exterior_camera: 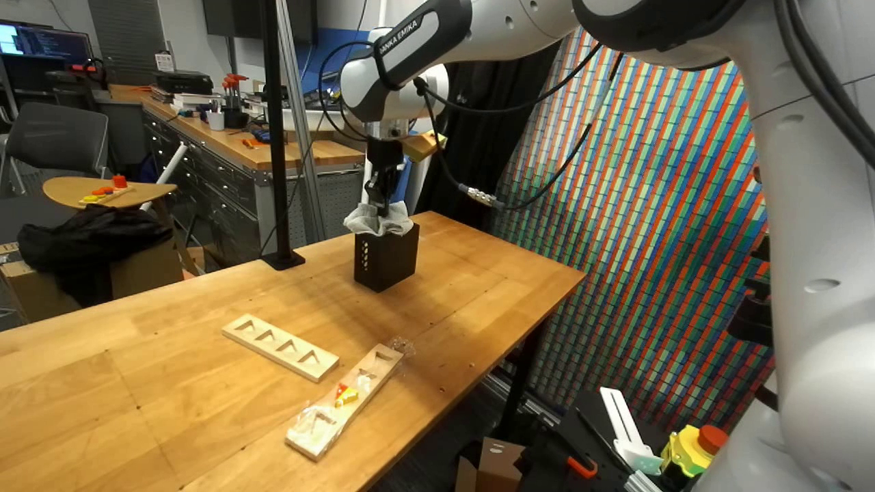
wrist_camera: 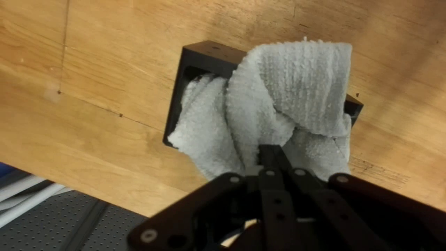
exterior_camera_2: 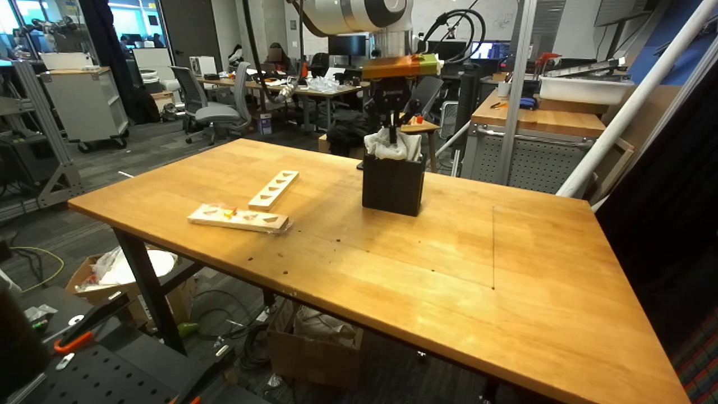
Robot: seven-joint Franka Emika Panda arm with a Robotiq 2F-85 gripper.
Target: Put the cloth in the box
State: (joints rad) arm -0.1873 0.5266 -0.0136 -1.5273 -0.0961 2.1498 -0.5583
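Note:
The black box (exterior_camera: 386,261) stands upright on the wooden table; it shows in both exterior views (exterior_camera_2: 392,188). The white rumpled cloth (exterior_camera: 362,220) is bunched in the box's mouth and sticks up above the rim (exterior_camera_2: 412,147). In the wrist view the cloth (wrist_camera: 303,80) covers most of the opening and overhangs the rim; a dark gap shows at one corner of the box (wrist_camera: 205,57). My gripper (wrist_camera: 269,148) points down over the cloth, fingertips together and touching its folds. No cloth shows between the fingertips. The gripper also shows in both exterior views (exterior_camera: 383,208) (exterior_camera_2: 393,137).
Two pale wooden slotted strips lie on the table (exterior_camera_2: 460,252): a bare one (exterior_camera: 280,346) and one in clear wrap (exterior_camera: 345,403) with small red and yellow pieces. A black post (exterior_camera: 273,137) stands at the table edge near the box. A coloured patterned panel (exterior_camera: 615,239) hangs beside the table.

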